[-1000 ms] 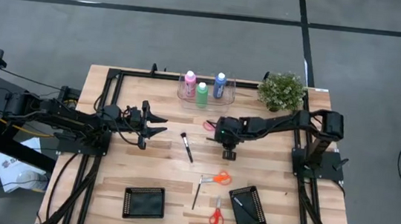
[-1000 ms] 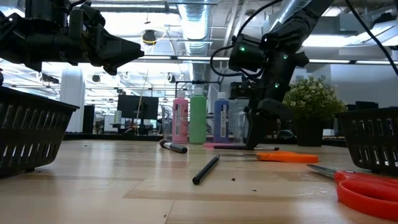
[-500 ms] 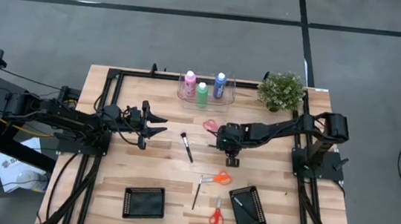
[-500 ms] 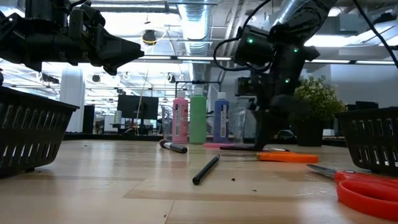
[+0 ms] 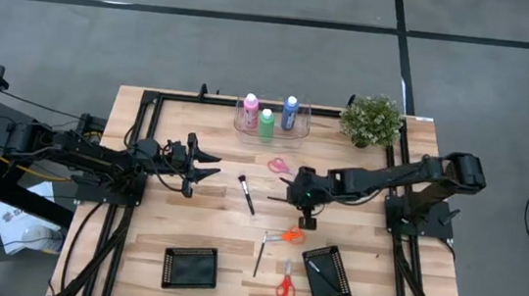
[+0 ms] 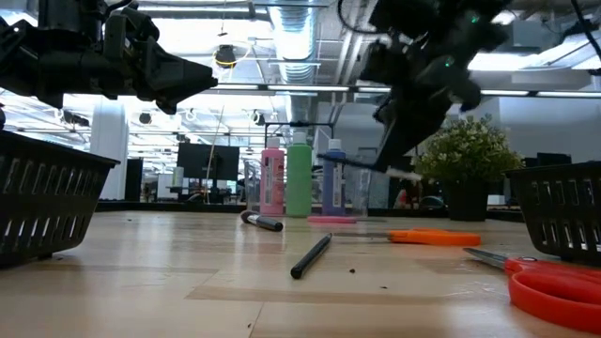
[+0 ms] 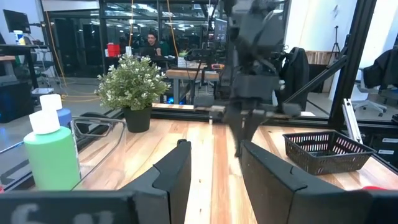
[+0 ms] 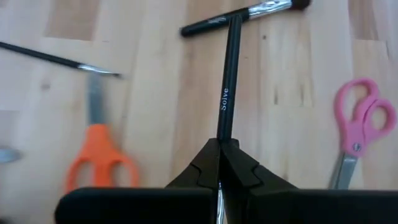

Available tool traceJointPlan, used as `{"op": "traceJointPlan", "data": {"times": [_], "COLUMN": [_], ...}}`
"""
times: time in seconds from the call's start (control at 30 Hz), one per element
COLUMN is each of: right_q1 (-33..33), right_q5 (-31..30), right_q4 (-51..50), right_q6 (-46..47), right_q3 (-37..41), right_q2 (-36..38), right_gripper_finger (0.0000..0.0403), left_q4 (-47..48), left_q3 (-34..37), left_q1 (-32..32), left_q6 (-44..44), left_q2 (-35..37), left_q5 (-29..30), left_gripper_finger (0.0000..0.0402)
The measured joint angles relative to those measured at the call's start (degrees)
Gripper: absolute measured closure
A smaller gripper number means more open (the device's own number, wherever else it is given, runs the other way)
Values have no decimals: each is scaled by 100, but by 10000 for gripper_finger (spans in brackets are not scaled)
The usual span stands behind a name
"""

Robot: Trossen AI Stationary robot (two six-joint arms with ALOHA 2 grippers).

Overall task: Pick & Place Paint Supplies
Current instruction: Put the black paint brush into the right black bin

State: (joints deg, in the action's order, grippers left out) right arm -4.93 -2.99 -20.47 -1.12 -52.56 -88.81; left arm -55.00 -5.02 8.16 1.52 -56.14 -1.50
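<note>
My right gripper (image 8: pixel 219 163) is shut on a thin dark brush (image 6: pixel 362 163) and hangs over the table's middle (image 5: pixel 297 193), with the brush clear of the wood. A thicker brush (image 5: pixel 246 193) and a thin one (image 5: pixel 259 256) lie flat on the table. The pink (image 5: pixel 250 108), green (image 5: pixel 266 124) and blue (image 5: pixel 290 111) paint bottles stand upright in a clear tray at the far edge. My left gripper (image 5: pixel 210 162) stands open and level over the table's left part (image 7: pixel 214 171), touching nothing. My right gripper pinches the thin brush's dark handle (image 8: pixel 221 138) between its two fingertips, close to one end. The fingers slant down from above. The long handle juts out past them toward the table's left. The brush is lifted clear and tilts slightly.
Pink scissors (image 5: pixel 280 165), orange scissors (image 5: pixel 285 236) and red scissors (image 5: pixel 285 281) lie around the middle. Two black baskets (image 5: pixel 190 266) (image 5: pixel 327 275) sit near the front edge, the right one with a brush in it. A potted plant (image 5: pixel 373 120) stands far right.
My right gripper has risen from the tabletop and drawn toward the near edge, tipping less steeply. The thin brush, which lay on the wood beside the pink scissors, has come up with it and now hangs clear of the table.
</note>
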Motion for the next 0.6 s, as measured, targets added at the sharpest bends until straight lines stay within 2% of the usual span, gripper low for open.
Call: {"op": "traceJointPlan", "data": {"times": [0.33,0.6], "right_q1": [-1145,-2368], "right_q5": [-29,-479], "right_q4": [-730,-1236], "right_q6": [1654,3513], "right_q3": [-11,-15], "right_q2": [772,1022], "right_gripper_finger": [403,403], "left_q4": [7,9], "left_q3": [0,0], "left_q1": [0,0], "left_q6": [2,4], "left_q2": [-2,-1], "left_q5": [0,1], "left_gripper_finger": [271,271]}}
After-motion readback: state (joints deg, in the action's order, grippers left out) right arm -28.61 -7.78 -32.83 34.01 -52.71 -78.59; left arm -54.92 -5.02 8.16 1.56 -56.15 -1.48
